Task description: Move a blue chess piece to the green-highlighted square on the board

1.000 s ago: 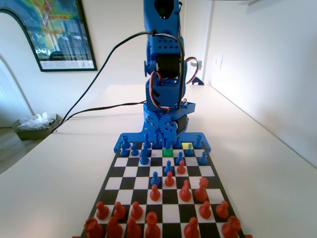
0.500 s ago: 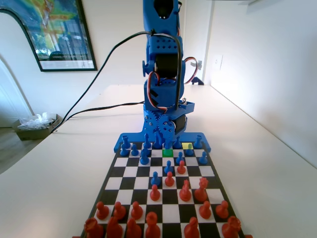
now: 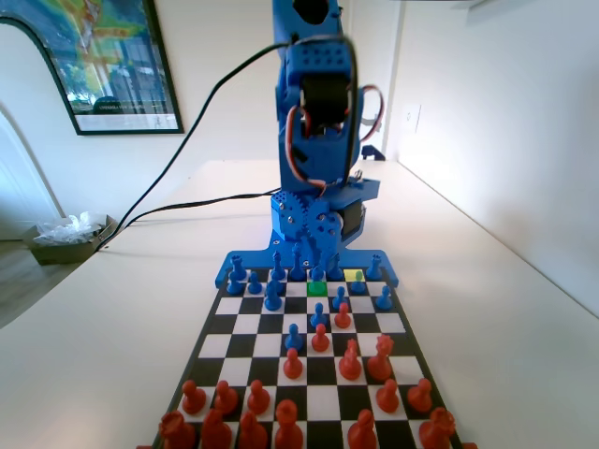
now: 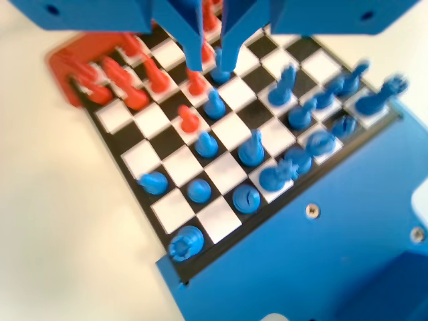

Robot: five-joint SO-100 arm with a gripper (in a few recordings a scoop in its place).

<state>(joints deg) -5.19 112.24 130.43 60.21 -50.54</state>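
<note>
Fixed view: the board (image 3: 309,351) lies on the desk (image 3: 112,327); the green-highlighted square (image 3: 316,288) sits bare in its far rows, left of a yellow square (image 3: 354,275). Wrist view: gripper (image 4: 208,67) raised above mid-board, jaws slightly parted, holding nothing.

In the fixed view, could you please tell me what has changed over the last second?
The blue arm has lifted: its upper joint stands higher in the fixed view and leans slightly right. Nothing visibly taken hold of or let go. The pieces on the board, the green-highlighted square and the yellow square stayed put.
</note>
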